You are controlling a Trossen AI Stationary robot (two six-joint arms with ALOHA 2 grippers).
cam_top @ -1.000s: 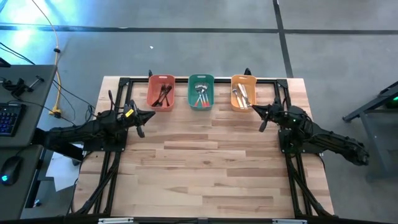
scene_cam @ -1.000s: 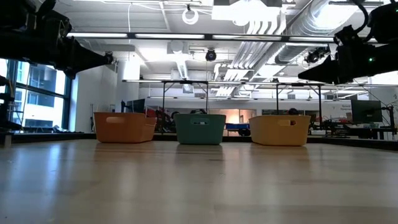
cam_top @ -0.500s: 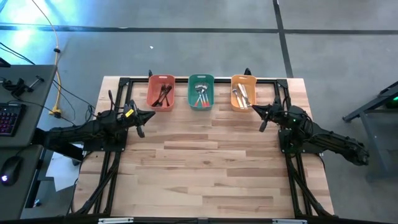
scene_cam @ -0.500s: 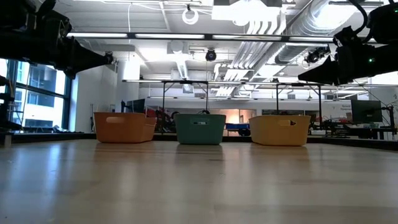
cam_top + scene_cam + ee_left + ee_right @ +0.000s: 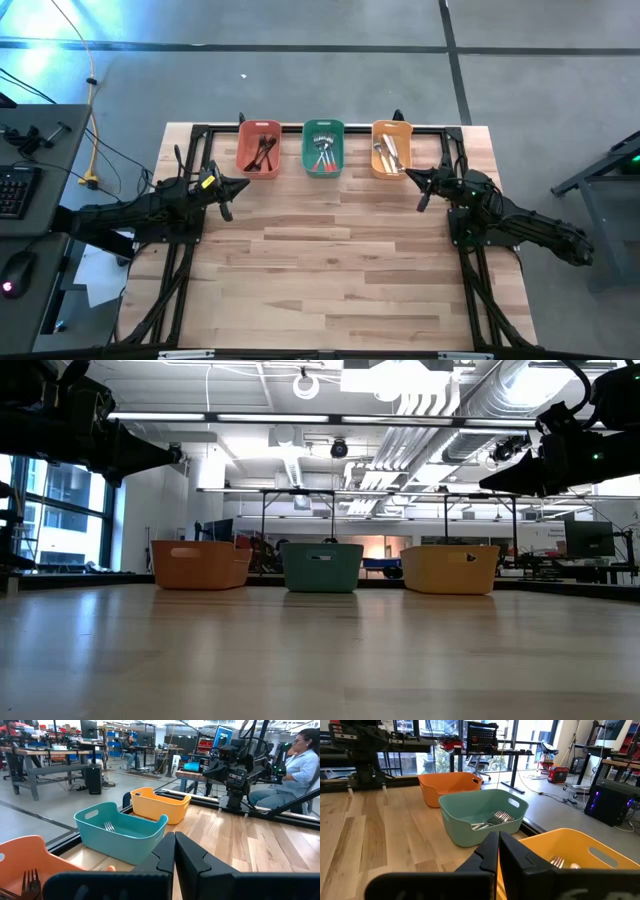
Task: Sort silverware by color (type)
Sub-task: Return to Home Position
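The silverware lies in three bins at the table's far edge: black-handled pieces in the red bin [image 5: 259, 148], red-handled ones in the green bin [image 5: 323, 148], white-handled ones in the orange bin [image 5: 391, 149]. Fork heads show in the green bin [image 5: 495, 819] and in the orange bin [image 5: 556, 862]. My left gripper [image 5: 238, 186] is shut and empty, raised near the red bin; its shut fingertips show in the left wrist view [image 5: 175, 837]. My right gripper [image 5: 410, 175] is shut and empty, raised near the orange bin; its shut fingertips show in the right wrist view [image 5: 498, 837].
The wooden table [image 5: 340, 270] spreads toward the near edge between the two arms. A black frame rail [image 5: 300, 128] runs along the far edge behind the bins. A desk with a keyboard [image 5: 12, 190] stands off the table's left.
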